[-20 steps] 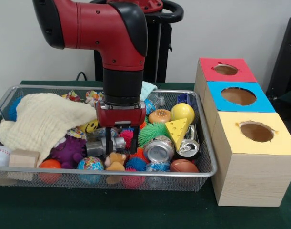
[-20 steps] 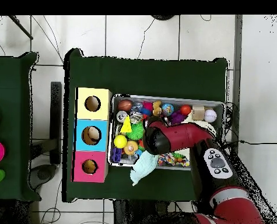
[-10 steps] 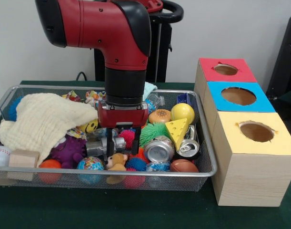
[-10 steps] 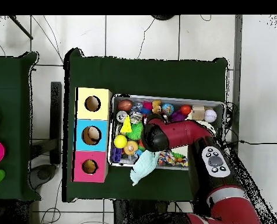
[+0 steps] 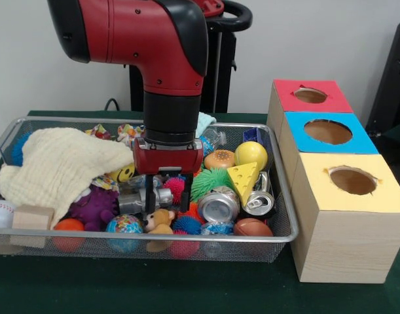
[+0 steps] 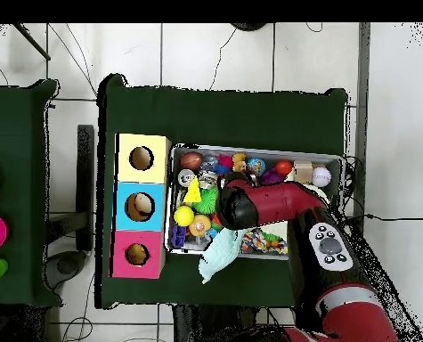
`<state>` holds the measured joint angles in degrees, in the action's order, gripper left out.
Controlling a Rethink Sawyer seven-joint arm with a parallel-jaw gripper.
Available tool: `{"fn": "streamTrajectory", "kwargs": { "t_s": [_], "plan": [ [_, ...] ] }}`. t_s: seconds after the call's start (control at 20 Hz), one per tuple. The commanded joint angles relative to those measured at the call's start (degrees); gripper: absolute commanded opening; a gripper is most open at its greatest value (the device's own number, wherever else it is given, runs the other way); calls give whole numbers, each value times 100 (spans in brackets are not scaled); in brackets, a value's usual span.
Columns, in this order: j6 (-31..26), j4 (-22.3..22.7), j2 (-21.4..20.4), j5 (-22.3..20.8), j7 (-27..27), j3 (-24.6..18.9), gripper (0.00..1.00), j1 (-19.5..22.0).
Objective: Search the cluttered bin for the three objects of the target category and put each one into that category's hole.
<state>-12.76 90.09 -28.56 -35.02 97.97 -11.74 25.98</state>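
Gripper down among the toys in the wire bin

The gripper (image 5: 167,198) stands with fingers apart over a pink spiky ball (image 5: 175,188), beside a small bear (image 5: 160,221), in the wire bin (image 5: 278,196). Only the front view shows this; overhead, the arm (image 6: 268,205) hides it, though the three holes show, yellow hole (image 6: 142,158) nearest the football (image 6: 191,160). Barely changed since a second ago. No writing is readable.

Even indoor light, soft shadows (slightly blurred), no glare
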Motion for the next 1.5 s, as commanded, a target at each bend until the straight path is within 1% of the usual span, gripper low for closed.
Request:
{"fn": "streamTrajectory", "kwargs": {
  "t_s": [0.05, 0.35, 0.5, 0.7, 0.9, 1.1, 1.3, 1.5],
  "plan": [
    [-87, -391, 70, 97, 470, -9, 100, 30],
    [70, -392, 121, 75, 504, -13, 100, 53],
    [410, -393, 215, 57, 683, 62, 100, 35],
    [587, -413, 311, 105, 774, 61, 100, 65],
    [730, -365, 341, 182, 902, 140, 100, 32],
    [980, -177, 281, 296, 1121, 334, 100, -78],
    [1105, -52, 296, 405, 1137, 340, 100, -96],
    [1274, -35, 361, 539, 1164, 462, 100, -233]
  ]
}}
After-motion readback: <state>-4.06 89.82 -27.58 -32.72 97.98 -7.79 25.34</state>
